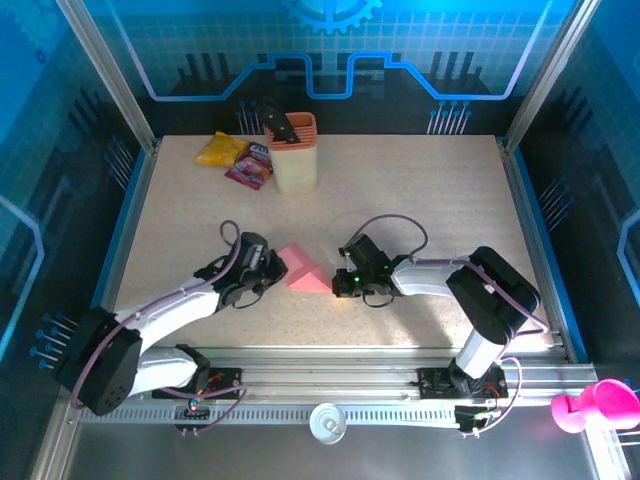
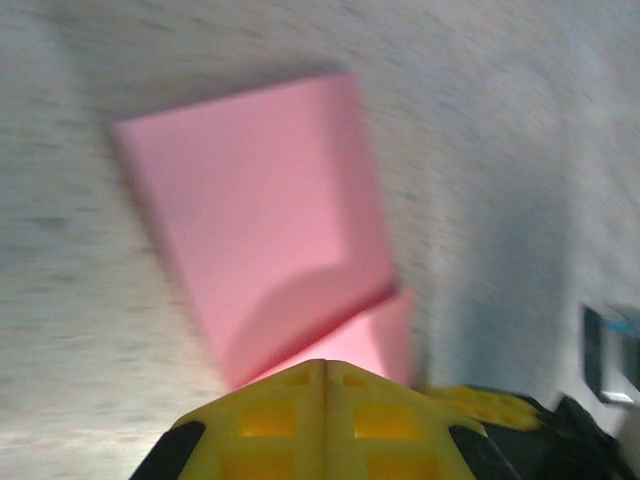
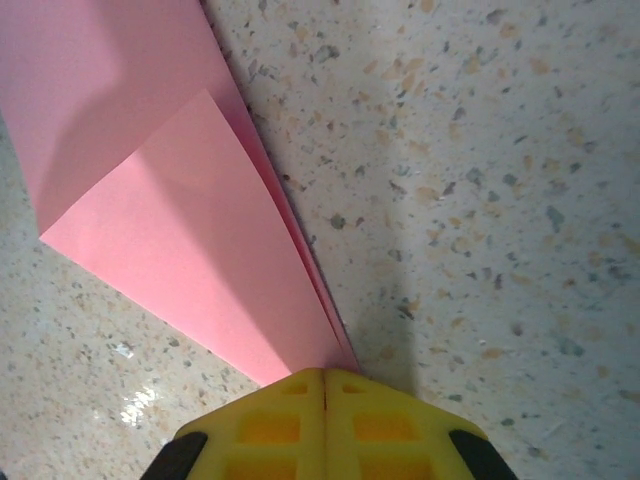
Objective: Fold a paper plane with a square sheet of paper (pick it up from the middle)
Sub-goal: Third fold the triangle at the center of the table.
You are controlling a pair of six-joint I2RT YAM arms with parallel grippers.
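The square sheet of paper (image 1: 303, 272) is plain pink and lies mid-table, folded into a pointed wedge. My left gripper (image 1: 270, 268) is shut at the sheet's left edge. In the left wrist view, which is blurred, its gripper (image 2: 325, 365) stands with its yellow fingers together over the paper (image 2: 260, 220), where a flap is lifted. My right gripper (image 1: 340, 283) is shut at the wedge's right tip. In the right wrist view its gripper (image 3: 326, 372) rests over the narrow end of the folded paper (image 3: 190, 230), with layered edges showing. No paper shows between the left jaws; the right jaws most likely pinch the tip.
At the back of the table stands a cream holder (image 1: 293, 152) with a black tool in it. Left of it lie a yellow packet (image 1: 222, 150) and a purple-pink packet (image 1: 250, 165). Metal frame posts and rails border the table (image 1: 430, 200).
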